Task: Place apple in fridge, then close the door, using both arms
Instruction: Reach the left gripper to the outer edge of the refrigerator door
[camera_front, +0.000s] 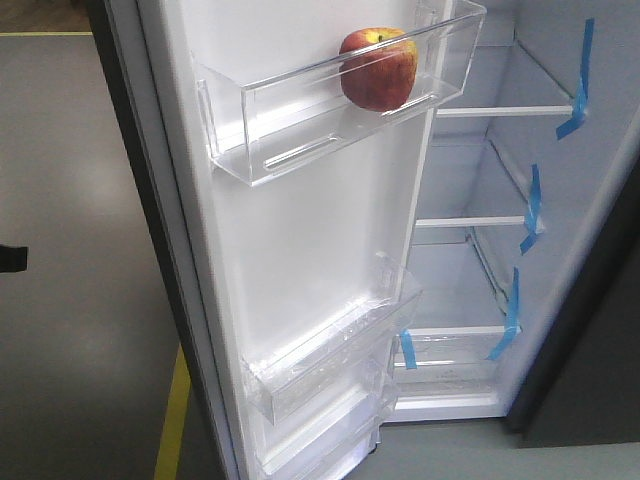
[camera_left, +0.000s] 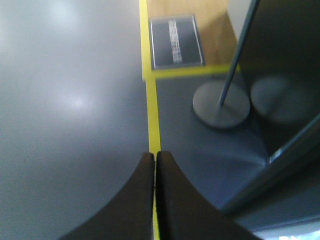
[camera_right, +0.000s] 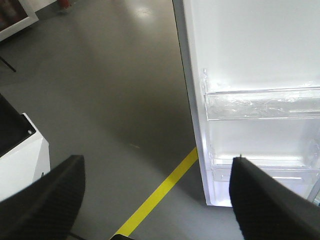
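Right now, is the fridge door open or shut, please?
Open: the door is swung wide, white rear facing us with the apple in its upper bin, fridge interior exposed.

Red-yellow apple (camera_front: 379, 68); white-lined fridge (camera_front: 480, 170), blue tape (camera_front: 577, 85).

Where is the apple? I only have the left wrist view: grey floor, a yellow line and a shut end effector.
Observer: The apple sits in the upper clear bin on the inside of the door, as the front view shows.
Operator: Is the door shut?
Observer: No. The door stands open, and the fridge shows its glass shelves beside it.
Operator: And the right end effector?
Observer: The right end effector is open and empty, above the floor, beside the door's lower bins.
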